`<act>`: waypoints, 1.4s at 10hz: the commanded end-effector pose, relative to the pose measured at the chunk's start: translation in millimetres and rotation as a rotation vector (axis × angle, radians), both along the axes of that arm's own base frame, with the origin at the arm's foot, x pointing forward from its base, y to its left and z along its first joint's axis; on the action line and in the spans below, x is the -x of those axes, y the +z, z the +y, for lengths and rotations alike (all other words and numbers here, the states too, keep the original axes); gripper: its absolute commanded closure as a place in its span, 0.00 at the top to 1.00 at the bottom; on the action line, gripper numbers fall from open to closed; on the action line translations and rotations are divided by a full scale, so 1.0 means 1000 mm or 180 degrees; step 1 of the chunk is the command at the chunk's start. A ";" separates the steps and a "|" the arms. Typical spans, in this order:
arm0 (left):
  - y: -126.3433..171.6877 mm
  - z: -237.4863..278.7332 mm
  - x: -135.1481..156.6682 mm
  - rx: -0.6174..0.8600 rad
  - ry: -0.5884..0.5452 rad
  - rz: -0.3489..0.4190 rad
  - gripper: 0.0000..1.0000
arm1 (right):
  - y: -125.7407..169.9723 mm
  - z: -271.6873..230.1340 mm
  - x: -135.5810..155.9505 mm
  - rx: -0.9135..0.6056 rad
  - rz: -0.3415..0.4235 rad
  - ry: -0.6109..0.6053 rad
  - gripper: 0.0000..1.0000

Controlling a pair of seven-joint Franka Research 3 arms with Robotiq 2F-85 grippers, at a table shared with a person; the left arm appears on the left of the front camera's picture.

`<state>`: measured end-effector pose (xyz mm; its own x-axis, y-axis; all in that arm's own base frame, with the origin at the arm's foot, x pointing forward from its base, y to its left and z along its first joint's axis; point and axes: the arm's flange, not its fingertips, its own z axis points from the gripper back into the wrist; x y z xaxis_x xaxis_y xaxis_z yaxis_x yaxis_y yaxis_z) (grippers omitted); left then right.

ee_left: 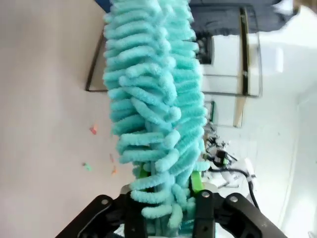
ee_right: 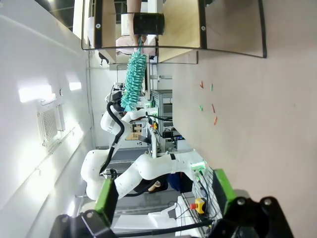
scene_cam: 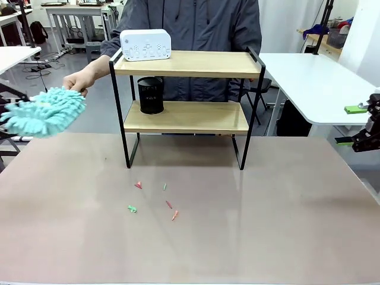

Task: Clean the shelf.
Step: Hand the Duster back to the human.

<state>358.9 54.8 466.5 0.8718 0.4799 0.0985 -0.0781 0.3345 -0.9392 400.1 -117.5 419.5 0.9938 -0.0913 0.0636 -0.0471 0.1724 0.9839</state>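
Observation:
The shelf (scene_cam: 187, 64) stands at the table's far middle, two light boards in a black frame. A white device (scene_cam: 145, 45) rests on its top board and a black cup (scene_cam: 151, 95) on the lower one. A fluffy teal duster (scene_cam: 44, 111) hangs over the table's left edge. My left gripper (ee_left: 168, 198) is shut on the duster (ee_left: 153, 99) near its base, and a person's hand (scene_cam: 80, 82) touches its far end. My right gripper (scene_cam: 359, 126) hovers off the table's right side, open and empty, its green pads (ee_right: 106, 196) wide apart. The shelf (ee_right: 228, 25) also lies ahead in the right wrist view.
Several small red and green scraps (scene_cam: 154, 199) lie on the table (scene_cam: 267, 225) in front of the shelf. The person stands right behind the shelf. A white table (scene_cam: 314, 77) is at the back right.

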 end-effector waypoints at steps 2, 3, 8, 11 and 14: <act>-0.014 -0.025 0.030 0.0425 -0.0434 -0.0320 1.00 | 0.003 -0.002 0.000 0.0023 -0.0014 0.0039 1.00; -0.017 -0.031 0.037 0.0415 -0.0581 -0.0343 1.00 | 0.003 -0.002 0.000 0.0023 -0.0014 0.0039 1.00; -0.070 -0.067 0.070 0.0423 -0.1182 -0.0100 1.00 | 0.003 -0.002 0.000 0.0023 -0.0014 0.0039 1.00; -0.042 -0.046 0.003 0.0471 -0.1144 -0.0027 1.00 | 0.003 -0.002 0.000 0.0023 -0.0014 0.0039 1.00; -0.042 -0.046 0.003 0.0471 -0.1144 -0.0027 1.00 | 0.003 -0.002 0.000 0.0023 -0.0014 0.0039 1.00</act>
